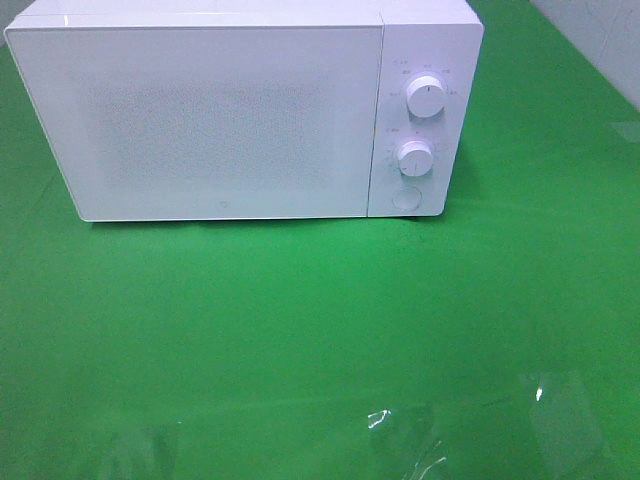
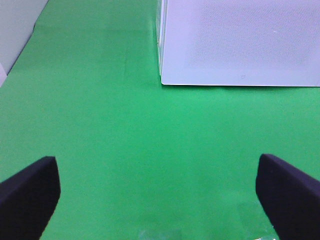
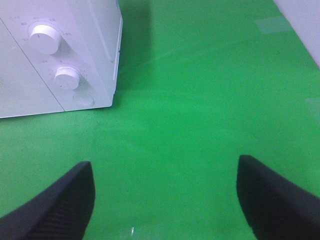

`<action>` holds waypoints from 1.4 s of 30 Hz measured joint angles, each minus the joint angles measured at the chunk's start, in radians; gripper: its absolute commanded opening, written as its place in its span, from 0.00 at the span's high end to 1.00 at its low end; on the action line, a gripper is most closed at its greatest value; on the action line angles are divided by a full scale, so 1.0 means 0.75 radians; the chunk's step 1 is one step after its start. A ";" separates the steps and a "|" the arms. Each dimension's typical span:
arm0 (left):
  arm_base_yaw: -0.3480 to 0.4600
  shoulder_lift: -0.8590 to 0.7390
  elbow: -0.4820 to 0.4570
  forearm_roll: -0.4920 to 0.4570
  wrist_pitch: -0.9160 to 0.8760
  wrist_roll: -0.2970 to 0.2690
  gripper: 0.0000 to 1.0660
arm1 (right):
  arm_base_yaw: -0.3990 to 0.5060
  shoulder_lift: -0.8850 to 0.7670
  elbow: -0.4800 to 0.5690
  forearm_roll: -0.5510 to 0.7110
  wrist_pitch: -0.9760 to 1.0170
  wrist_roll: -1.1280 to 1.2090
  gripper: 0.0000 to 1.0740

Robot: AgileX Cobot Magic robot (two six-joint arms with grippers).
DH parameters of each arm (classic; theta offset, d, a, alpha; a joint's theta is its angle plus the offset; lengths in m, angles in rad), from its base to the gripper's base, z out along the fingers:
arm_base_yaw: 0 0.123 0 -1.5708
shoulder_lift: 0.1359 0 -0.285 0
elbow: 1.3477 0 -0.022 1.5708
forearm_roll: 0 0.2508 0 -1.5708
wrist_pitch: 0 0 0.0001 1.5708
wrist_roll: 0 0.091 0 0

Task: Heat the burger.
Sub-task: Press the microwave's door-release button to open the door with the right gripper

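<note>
You have a white, box-shaped microwave (image 1: pixel 200 120) standing towards 12 o'clock on the table (image 1: pixel 300 330), which is covered in a smooth, bright green sheet with a faint sheen. The microwave's door (image 1: pixel 210 125) is shut. It is a flat, rounded-corner panel with a fine dotted grain across its middle.

On the control strip at the 3 o'clock side of the front, you see two round white knobs stacked one above the other, the upper knob (image 1: pixel 427 99) and the lower knob (image 1: pixel 413 157). A flat round button (image 1: pixel 406 198) sits just below them.

Towards 6 o'clock on the table, some clear film (image 1: pixel 405 440) lies crinkled and catches the light.

Your left fingers (image 2: pixel 30 195) are dark, matte and blunt-tipped. They are spread wide over bare green with nothing between them. Your right fingers (image 3: pixel 60 205) show a fine woven texture and are also spread wide and empty.

The burger is in none of your views, so you cannot tell where it is.
</note>
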 measured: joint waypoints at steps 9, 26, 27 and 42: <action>0.000 0.000 0.000 0.000 0.000 0.000 0.06 | 0.000 0.195 0.071 -0.020 -0.307 0.000 0.32; 0.000 0.000 0.000 0.000 0.000 0.000 0.06 | 0.000 0.447 0.316 -0.021 -1.216 -0.013 0.32; 0.000 0.000 0.000 0.000 0.000 0.000 0.06 | 0.000 0.505 0.320 -0.019 -1.297 -0.035 0.32; 0.000 0.000 0.000 0.000 0.000 0.000 0.06 | 0.137 0.852 0.321 0.415 -1.617 -0.403 0.32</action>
